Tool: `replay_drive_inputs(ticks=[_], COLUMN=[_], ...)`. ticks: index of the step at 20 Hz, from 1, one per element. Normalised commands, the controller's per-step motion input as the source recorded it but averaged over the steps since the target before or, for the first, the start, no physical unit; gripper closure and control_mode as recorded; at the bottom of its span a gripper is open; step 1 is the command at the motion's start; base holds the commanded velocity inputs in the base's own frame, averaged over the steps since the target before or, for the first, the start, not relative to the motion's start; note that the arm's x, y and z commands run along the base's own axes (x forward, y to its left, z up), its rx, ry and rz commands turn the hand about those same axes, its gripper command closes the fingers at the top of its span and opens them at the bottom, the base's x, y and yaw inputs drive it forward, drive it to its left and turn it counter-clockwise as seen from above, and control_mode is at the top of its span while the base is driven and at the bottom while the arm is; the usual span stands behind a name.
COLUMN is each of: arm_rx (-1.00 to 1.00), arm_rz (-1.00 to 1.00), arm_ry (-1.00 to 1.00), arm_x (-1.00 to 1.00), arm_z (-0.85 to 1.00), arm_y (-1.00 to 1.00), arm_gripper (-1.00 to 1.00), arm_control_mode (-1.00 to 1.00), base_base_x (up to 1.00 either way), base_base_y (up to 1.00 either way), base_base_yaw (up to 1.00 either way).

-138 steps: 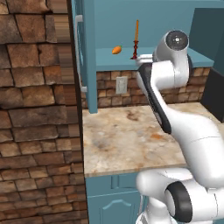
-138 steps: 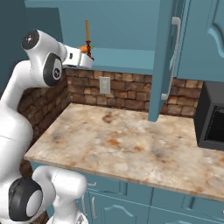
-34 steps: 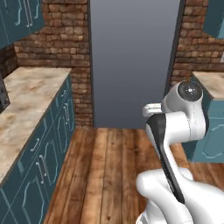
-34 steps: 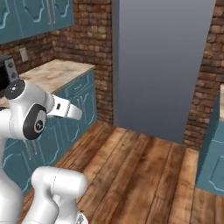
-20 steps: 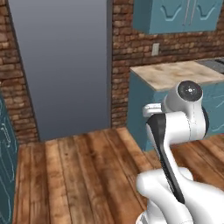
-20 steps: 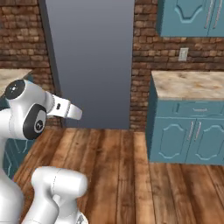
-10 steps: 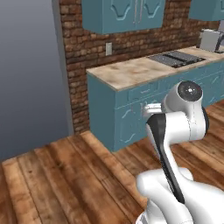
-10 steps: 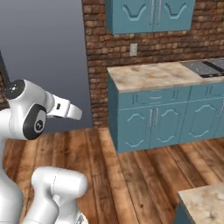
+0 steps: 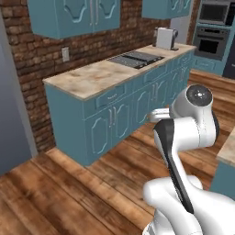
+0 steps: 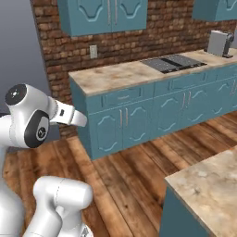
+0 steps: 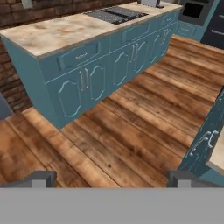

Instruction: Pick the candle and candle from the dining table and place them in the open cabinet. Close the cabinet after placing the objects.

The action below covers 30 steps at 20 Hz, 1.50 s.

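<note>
1. Left base view: the arm [image 9: 183, 137] is folded close to its base over the plank floor [image 9: 69, 193]. Ahead runs a stone worktop [image 9: 87, 78] with a cooktop [image 9: 135, 58] on teal base units, and closed teal wall cupboards [image 9: 75, 16] hang above. No candle stands on this worktop, so I judge the robot to be between stations rather than at a pick or a place

2. Right base view: the wrist [image 10: 69, 115] points forward at mid height. A corner of another marbled worktop [image 10: 208, 185] enters at lower right, bare in the part shown. Neither candle appears, so where they are cannot be told

3. Hand view: the end effector [image 11: 111, 178] looks down at the floor and the base units, its two tips set wide apart with nothing between them. As a judgement, fetching a candle, shelving it and closing the cabinet remain to be done, though how much is finished cannot be read here
</note>
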Motion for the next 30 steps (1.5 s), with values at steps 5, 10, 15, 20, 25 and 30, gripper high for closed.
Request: replay_drive_inputs(ticks=[5, 10, 15, 20, 25, 30], arm_rx=[0.0, 0.0, 0.0, 0.0, 0.0, 0.0], arm_rz=[0.0, 0.0, 0.0, 0.0, 0.0, 0.0], arm_ry=[0.0, 0.0, 0.0, 0.0, 0.0, 0.0], arm_x=[0.0, 0.0, 0.0, 0.0, 0.0, 0.0], arm_z=[0.0, 0.0, 0.0, 0.0, 0.0, 0.0], arm_y=[0.0, 0.0, 0.0, 0.0, 0.0, 0.0], arm_gripper=[-1.0, -1.0, -1.0, -1.0, -1.0, -1.0], arm_control_mode=[1.0, 1.0, 1.0, 1.0, 1.0, 1.0], base_base_x=[0.27, 0.34, 0.34, 0.35, 0.41, 0.46], base_base_y=[0.03, 0.08, 0.16, 0.21, 0.26, 0.36], base_base_yaw=[-0.32, -0.27, -0.31, -0.34, -0.34, -0.36])
